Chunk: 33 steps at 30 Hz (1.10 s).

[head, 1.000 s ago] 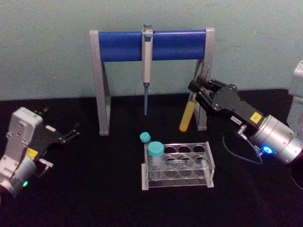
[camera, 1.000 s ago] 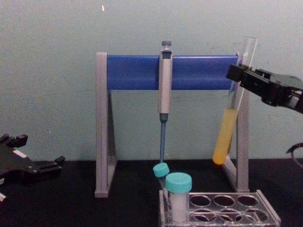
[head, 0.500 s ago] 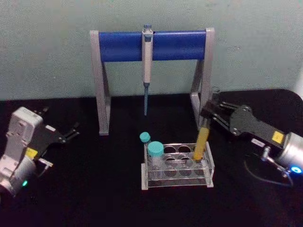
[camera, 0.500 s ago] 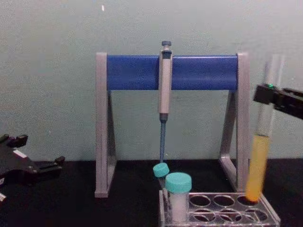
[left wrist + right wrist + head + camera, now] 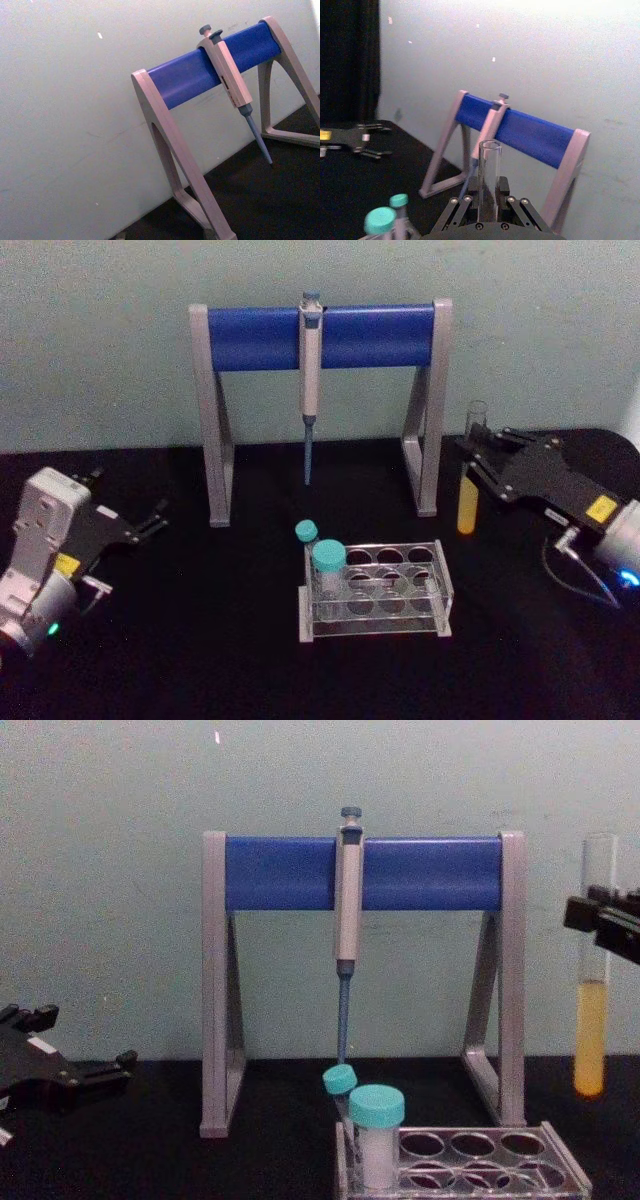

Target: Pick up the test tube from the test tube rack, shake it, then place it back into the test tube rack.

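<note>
The test tube (image 5: 468, 480) hangs upright in the air, right of the test tube rack (image 5: 378, 624) and clear of it. Yellow liquid fills its lower part. My right gripper (image 5: 474, 454) is shut on the glass above the liquid. In the chest view the test tube (image 5: 592, 1020) is at the right edge, its round bottom well above the rack (image 5: 565, 1165), held by the right gripper (image 5: 598, 916). The right wrist view looks past the tube's open mouth (image 5: 489, 165). My left gripper (image 5: 148, 522) rests open at the far left of the table.
Behind the rack stands a grey pipette stand (image 5: 252, 336) with a blue bar, and a pipette (image 5: 310, 370) hangs from its middle. Two teal-capped tubes (image 5: 327, 562) sit in the rack's left end. The tabletop is black.
A second ago the tube hung tilted by the stand's right leg. Half a second ago it dipped to the rack's right end. Now it is lifted, upright and farther right.
</note>
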Motion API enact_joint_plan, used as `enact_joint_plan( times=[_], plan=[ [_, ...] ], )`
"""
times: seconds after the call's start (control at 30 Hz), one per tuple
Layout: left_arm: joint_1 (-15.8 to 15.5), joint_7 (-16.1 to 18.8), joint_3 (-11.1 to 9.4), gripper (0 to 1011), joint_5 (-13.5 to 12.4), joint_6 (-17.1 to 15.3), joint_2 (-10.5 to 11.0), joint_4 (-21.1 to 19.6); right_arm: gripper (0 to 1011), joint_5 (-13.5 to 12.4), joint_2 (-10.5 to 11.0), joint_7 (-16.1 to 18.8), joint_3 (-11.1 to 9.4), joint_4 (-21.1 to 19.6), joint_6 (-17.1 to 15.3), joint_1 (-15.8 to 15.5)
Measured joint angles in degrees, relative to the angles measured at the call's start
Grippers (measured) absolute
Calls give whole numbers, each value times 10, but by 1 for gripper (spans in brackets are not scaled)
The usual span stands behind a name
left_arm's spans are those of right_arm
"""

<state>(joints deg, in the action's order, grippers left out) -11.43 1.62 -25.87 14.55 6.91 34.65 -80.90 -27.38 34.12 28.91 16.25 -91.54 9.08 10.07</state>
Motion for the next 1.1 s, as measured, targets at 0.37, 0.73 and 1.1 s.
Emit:
enact_joint_plan(
  times=[0.37,0.73,1.1],
  plan=[
    [0,0,0,1001,0,0,0,0,234,42,-73,-19,23,59,8,61],
    [0,0,0,1001,0,0,0,0,235,-64,-92,69,17,74,-12,61],
    [0,0,0,1001,0,0,0,0,235,-121,-30,102,5,15,-35,4]
  ],
)
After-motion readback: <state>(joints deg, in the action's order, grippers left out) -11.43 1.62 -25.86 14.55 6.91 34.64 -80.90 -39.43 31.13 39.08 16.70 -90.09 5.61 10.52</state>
